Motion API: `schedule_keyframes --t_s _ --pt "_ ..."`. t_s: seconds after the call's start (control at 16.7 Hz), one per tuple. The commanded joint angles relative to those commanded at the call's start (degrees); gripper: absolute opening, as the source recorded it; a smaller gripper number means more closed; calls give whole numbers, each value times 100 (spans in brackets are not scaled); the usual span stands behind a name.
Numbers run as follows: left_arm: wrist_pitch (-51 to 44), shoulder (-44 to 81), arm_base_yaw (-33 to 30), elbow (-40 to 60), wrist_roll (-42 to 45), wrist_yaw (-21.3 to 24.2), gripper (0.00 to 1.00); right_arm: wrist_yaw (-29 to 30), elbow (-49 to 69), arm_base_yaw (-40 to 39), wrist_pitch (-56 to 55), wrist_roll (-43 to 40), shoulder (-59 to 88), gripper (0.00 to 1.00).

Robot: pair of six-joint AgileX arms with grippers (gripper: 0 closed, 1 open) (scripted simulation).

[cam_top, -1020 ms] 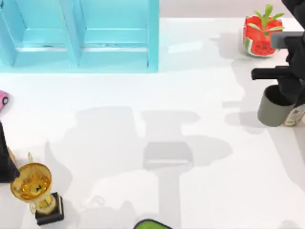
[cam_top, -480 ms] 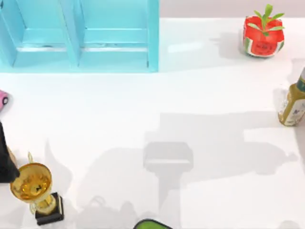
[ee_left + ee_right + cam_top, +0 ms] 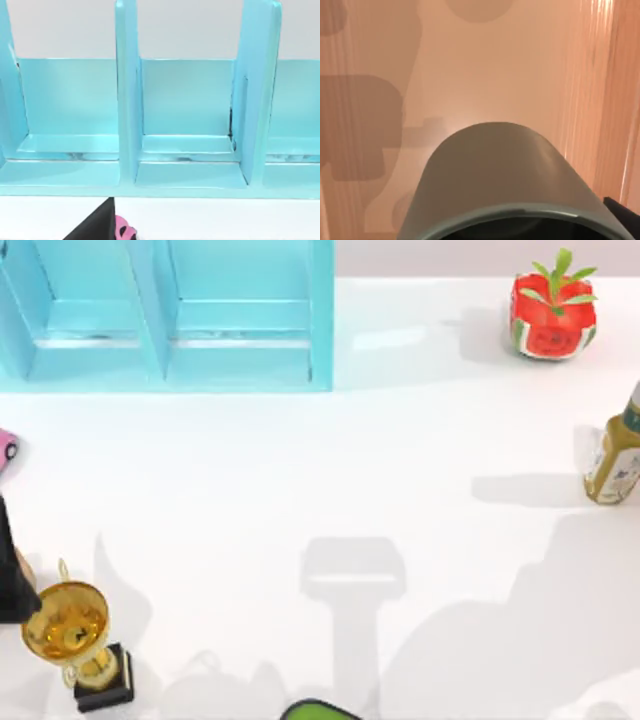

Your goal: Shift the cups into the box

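Leftmost, left arm [image 3: 9, 575] parked at the table's [image 3: 300, 460] left edge, clasp not determinable. Just beside it, pink toy [image 3: 6, 448], rounded, cut by that edge. Near the front-left corner, gold trophy [image 3: 68, 628], glossy, on a square black base. Along the back edge, teal box [image 3: 321, 320], smooth and shiny, split by upright dividers into open compartments. At the front edge, green rounded item [image 3: 318, 710], partly seen. Near the back-right corner, red melon-patterned pot [image 3: 548, 322] with green leaves. At the right edge, olive bottle [image 3: 613, 462], upright.

In the right wrist view, right gripper [image 3: 520, 234] clenched on a cup [image 3: 495, 170]: round, matte, grey-olive, held clear above the table.

One second earlier, cup and gripper beside the bottle; since carried away.
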State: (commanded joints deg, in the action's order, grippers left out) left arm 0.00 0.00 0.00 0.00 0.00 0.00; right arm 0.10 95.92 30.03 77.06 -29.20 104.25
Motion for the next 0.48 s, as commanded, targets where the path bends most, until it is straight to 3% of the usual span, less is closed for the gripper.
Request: schedule_keyframes --t_s 0.48 --pt "0 0 0 0 0 0 100 17 -75 25 -92 15 14 0"
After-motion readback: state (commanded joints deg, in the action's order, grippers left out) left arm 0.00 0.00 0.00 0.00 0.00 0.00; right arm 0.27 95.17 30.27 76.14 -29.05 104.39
